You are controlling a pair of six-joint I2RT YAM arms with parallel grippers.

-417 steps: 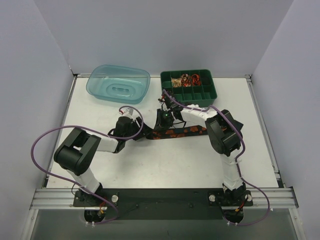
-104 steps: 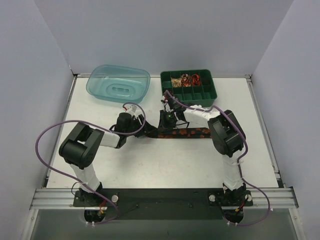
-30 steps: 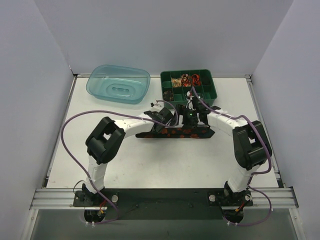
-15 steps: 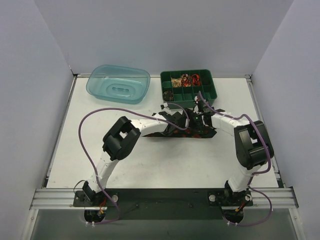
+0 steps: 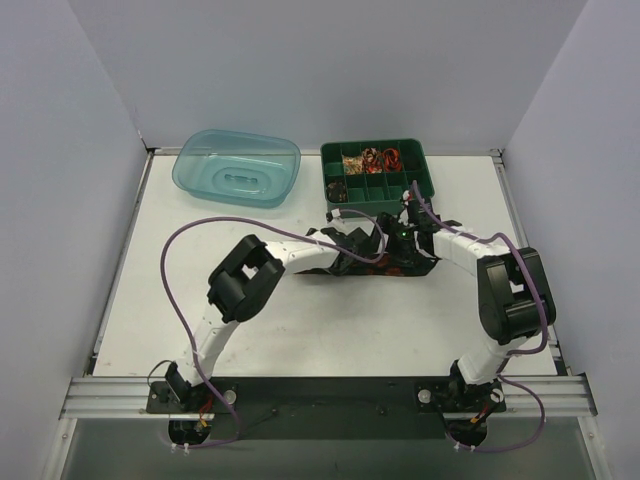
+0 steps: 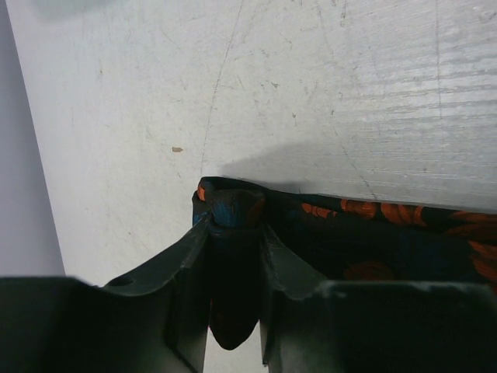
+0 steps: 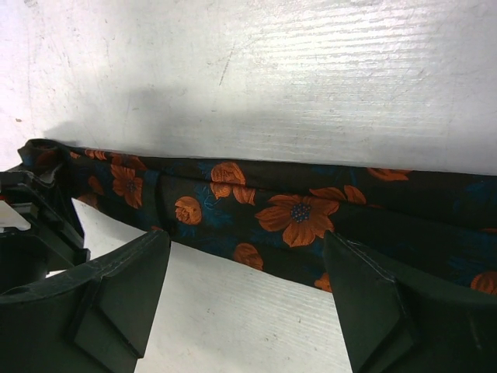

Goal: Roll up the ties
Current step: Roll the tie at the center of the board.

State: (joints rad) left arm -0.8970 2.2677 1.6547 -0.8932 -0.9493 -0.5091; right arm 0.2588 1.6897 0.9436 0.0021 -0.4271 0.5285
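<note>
Tie [image 5: 385, 266] lies stretched out on the table [image 5: 300, 330], just in front of the tray [image 5: 426, 186] and between our two grippers. That green tray holds tan and orange-red bundles [image 5: 372, 157] in its back row. One dark bundle sits in the leftmost compartment of the next row. All are too small for us to identify. A blue tub [image 5: 237, 167] sits to the tray's left.

From above, our arms cover most of the tie, so we cannot tell how much is rolled. Our left arm stretches low and far to the right, and the left gripper [image 6: 233, 225] is clamped on a folded end of the tie. Our right arm bends at the elbow and reaches back and left. The right gripper [image 7: 245, 250] is spread wide over the flat floral strip, grasping nothing.
</note>
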